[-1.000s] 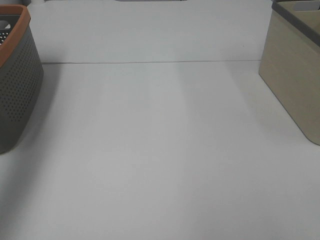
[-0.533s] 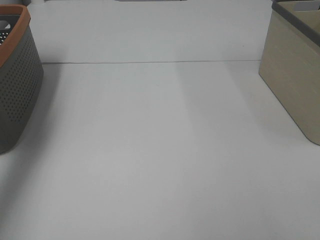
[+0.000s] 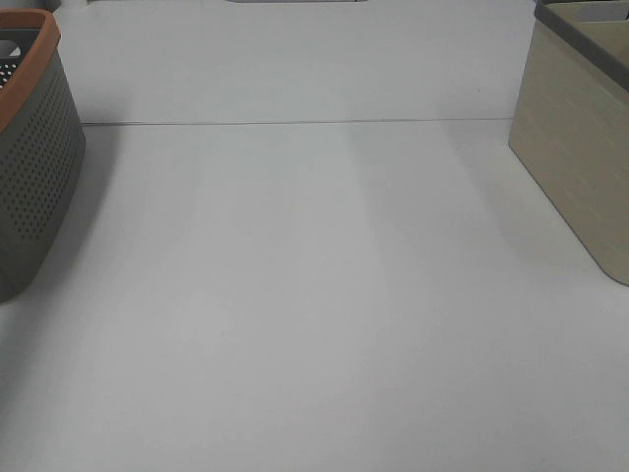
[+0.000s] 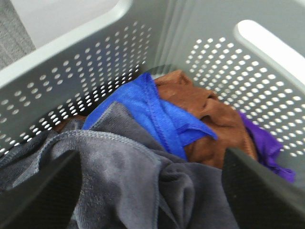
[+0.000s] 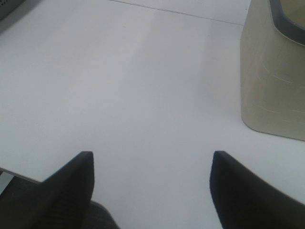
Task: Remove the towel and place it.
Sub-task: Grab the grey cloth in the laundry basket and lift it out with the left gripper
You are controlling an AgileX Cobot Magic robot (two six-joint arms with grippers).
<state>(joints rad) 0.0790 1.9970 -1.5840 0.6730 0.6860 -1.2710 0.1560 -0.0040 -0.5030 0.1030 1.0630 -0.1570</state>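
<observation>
Grey basket (image 3: 29,167): left gripper (image 4: 150,157) inside it, fingers wide, nothing held, straddling the dark towel (image 4: 124,186), which lies atop a blue cloth (image 4: 157,114) and a brown cloth (image 4: 209,114). Step judged: the grasp. Next move: descend and pinch the towel alone. Right gripper (image 5: 152,155): fingers wide, empty, above the table (image 3: 314,295)
</observation>
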